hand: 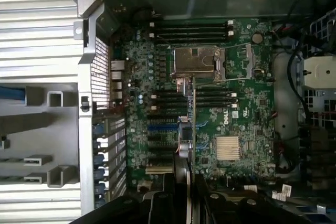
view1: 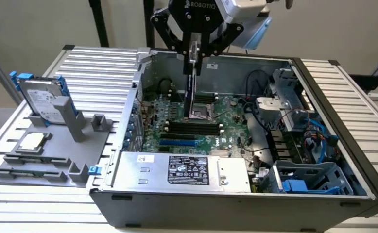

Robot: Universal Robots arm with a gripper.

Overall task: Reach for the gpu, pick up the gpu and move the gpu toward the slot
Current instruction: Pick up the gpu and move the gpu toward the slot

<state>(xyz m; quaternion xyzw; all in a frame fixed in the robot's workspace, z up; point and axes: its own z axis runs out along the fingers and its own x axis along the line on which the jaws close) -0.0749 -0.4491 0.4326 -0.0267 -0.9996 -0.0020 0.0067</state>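
My gripper (view1: 194,60) hangs over the open computer case, shut on the gpu (view1: 190,92). The gpu is a thin card held on edge, and it hangs straight down from the fingers toward the green motherboard (view1: 231,126). Its lower end is just above the board, near the black memory slots. In the wrist view the gpu (hand: 187,124) shows edge-on as a narrow strip running out from between the gripper (hand: 184,182) fingers, over the middle of the motherboard (hand: 247,103). The blue expansion slots (view1: 176,143) (hand: 160,128) lie beside the card, on the side toward the case's perforated rear wall.
A grey fixture (view1: 53,160) at the exterior view's left holds an upright hard drive (view1: 40,99) and a small square silver chip (view1: 33,141). Inside the case, the power supply (view1: 182,170) sits at the front, with cables and drive bays (view1: 305,145) to the right. The case walls (view1: 241,60) ring the motherboard.
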